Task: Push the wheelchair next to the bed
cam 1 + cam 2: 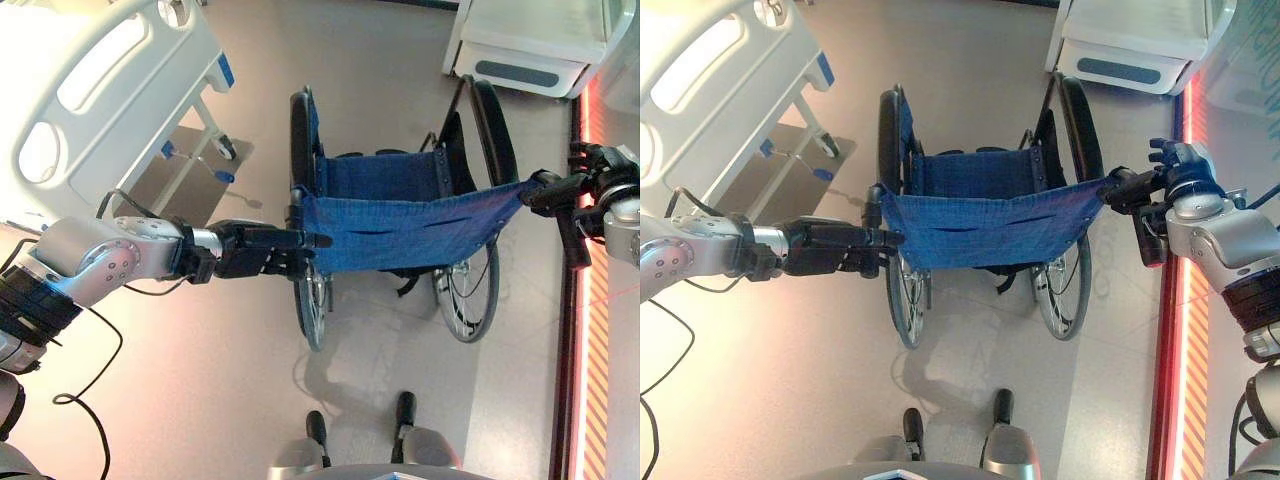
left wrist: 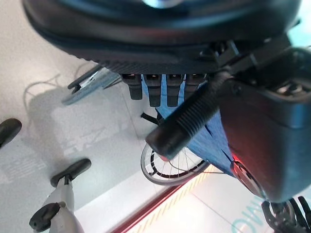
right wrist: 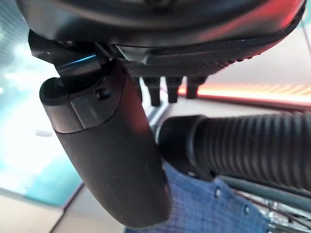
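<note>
The wheelchair [image 1: 400,225], with blue cloth seat and back and black wheels, stands in the middle of the floor with its back towards me. The white bed [image 1: 90,90] is at the upper left, its end a short way left of the chair. My left hand [image 1: 250,250] is open round the chair's left push handle [image 2: 184,121], which runs between thumb and fingers. At the chair's right side, my right hand [image 1: 1175,180] is open at the ribbed right push handle [image 3: 243,145].
A white cabinet [image 1: 530,40] stands at the back right, just beyond the chair's right wheel. A red-lit strip [image 1: 590,350] runs along the floor on the right. The bed's wheeled leg [image 1: 225,148] is close to the chair's left wheel.
</note>
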### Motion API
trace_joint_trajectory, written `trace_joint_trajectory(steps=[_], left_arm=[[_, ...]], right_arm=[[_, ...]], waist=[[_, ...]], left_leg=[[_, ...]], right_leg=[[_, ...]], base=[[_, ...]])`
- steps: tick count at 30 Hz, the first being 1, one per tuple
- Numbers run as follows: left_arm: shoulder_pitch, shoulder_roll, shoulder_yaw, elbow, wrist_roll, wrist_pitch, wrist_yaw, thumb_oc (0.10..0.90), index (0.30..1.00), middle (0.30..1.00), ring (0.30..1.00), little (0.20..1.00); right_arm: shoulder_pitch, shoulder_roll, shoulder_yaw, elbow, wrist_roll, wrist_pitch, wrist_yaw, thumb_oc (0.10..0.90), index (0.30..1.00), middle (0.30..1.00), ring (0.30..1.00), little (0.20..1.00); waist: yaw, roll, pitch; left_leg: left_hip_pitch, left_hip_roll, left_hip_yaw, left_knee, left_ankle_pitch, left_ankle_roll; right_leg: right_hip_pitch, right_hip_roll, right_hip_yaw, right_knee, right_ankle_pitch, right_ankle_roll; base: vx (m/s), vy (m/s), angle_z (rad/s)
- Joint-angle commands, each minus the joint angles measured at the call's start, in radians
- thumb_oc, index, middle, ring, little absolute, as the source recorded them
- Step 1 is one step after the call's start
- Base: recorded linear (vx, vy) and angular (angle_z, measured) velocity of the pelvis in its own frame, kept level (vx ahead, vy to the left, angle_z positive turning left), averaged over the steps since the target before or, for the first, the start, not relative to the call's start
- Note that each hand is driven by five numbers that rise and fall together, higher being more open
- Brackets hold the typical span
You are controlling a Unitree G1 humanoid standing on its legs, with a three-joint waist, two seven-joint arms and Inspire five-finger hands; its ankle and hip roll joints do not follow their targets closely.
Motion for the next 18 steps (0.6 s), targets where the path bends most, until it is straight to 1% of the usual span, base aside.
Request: trace_joint_trajectory(steps=[1, 4, 5, 6, 7, 8, 11, 17, 18], left_arm=[[-0.140, 0.025, -0.003, 0.010, -0.058, -0.067, 0.030, 0.800, 0.900, 0.900, 0.900, 0.900], [-0.142, 0.023, 0.005, 0.014, -0.073, -0.068, 0.050, 0.800, 0.900, 0.900, 0.900, 0.900], [-0.139, 0.016, 0.013, 0.020, -0.074, -0.067, 0.055, 0.800, 0.900, 0.900, 0.900, 0.900], [-0.138, 0.014, 0.015, 0.021, -0.074, -0.067, 0.055, 0.800, 0.900, 0.900, 0.900, 0.900], [-0.135, 0.011, 0.020, 0.024, -0.073, -0.067, 0.056, 0.800, 0.900, 0.900, 0.900, 0.900], [-0.133, 0.008, 0.027, 0.022, -0.079, -0.066, 0.065, 0.800, 0.900, 0.900, 0.900, 0.900], [-0.132, 0.003, 0.033, 0.021, -0.082, -0.070, 0.071, 0.800, 0.900, 0.900, 0.900, 0.900], [-0.137, -0.004, 0.036, 0.035, -0.079, -0.078, 0.066, 0.800, 0.900, 0.900, 0.900, 0.900], [-0.131, -0.006, 0.043, 0.038, -0.077, -0.080, 0.066, 0.800, 0.900, 0.900, 0.900, 0.900]], right_arm=[[-0.156, -0.076, 0.033, 0.047, -0.010, -0.020, -0.067, 0.800, 0.900, 0.900, 0.900, 0.900], [-0.167, -0.073, 0.037, 0.061, 0.028, -0.003, -0.056, 0.800, 0.900, 0.900, 0.900, 0.900], [-0.169, -0.066, 0.040, 0.069, 0.046, 0.016, -0.040, 0.800, 0.900, 0.900, 0.900, 0.900], [-0.169, -0.064, 0.041, 0.071, 0.046, 0.018, -0.034, 0.800, 0.900, 0.900, 0.900, 0.900], [-0.167, -0.060, 0.041, 0.077, 0.046, 0.030, -0.021, 0.800, 0.900, 0.900, 0.900, 0.900], [-0.168, -0.055, 0.046, 0.084, 0.018, 0.051, 0.000, 0.800, 0.900, 0.900, 0.900, 0.900], [-0.176, -0.048, 0.065, 0.099, -0.006, 0.067, 0.017, 0.800, 0.900, 0.900, 0.900, 0.900], [-0.210, -0.052, 0.094, 0.127, 0.026, 0.088, 0.058, 0.800, 0.900, 0.900, 0.900, 0.900], [-0.213, -0.056, 0.099, 0.129, 0.032, 0.099, 0.084, 0.800, 0.900, 0.900, 0.900, 0.900]], waist=[[0.002, -0.009, -0.050], [0.001, -0.010, -0.051], [0.000, -0.011, -0.050], [0.000, -0.011, -0.050], [-0.001, -0.011, -0.050], [-0.002, -0.012, -0.050], [-0.002, -0.014, -0.045], [-0.004, -0.022, -0.036], [-0.005, -0.026, -0.036]], left_leg=[[-0.061, 0.002, 0.009, -0.007, 0.061, -0.037], [-0.060, 0.003, 0.014, -0.007, 0.060, -0.037], [-0.060, 0.002, 0.016, -0.007, 0.061, -0.037], [-0.060, 0.002, 0.017, -0.007, 0.061, -0.037], [-0.060, 0.002, 0.018, -0.007, 0.061, -0.036], [-0.060, 0.001, 0.019, -0.007, 0.062, -0.036], [-0.060, 0.002, 0.021, -0.007, 0.064, -0.035], [-0.062, 0.003, 0.026, -0.007, 0.066, -0.035], [-0.061, 0.002, 0.028, -0.007, 0.066, -0.035]], right_leg=[[0.049, -0.026, 0.007, 0.004, -0.034, 0.049], [0.047, -0.026, 0.007, 0.005, -0.033, 0.050], [0.046, -0.027, 0.007, 0.006, -0.033, 0.049], [0.046, -0.026, 0.007, 0.006, -0.033, 0.049], [0.046, -0.026, 0.008, 0.006, -0.033, 0.048], [0.045, -0.026, 0.009, 0.006, -0.032, 0.047], [0.044, -0.024, 0.012, 0.006, -0.031, 0.045], [0.038, -0.022, 0.014, 0.010, -0.030, 0.043], [0.038, -0.022, 0.013, 0.012, -0.029, 0.044]], base=[[0.00, 0.000, 0.00], [0.00, 0.000, 0.00], [0.00, 0.000, 0.00], [0.00, 0.000, 0.00], [0.00, 0.032, -0.01], [0.01, 0.036, -0.02], [0.00, 0.011, -0.01], [0.00, 0.006, -0.01], [0.00, 0.000, 0.00]])
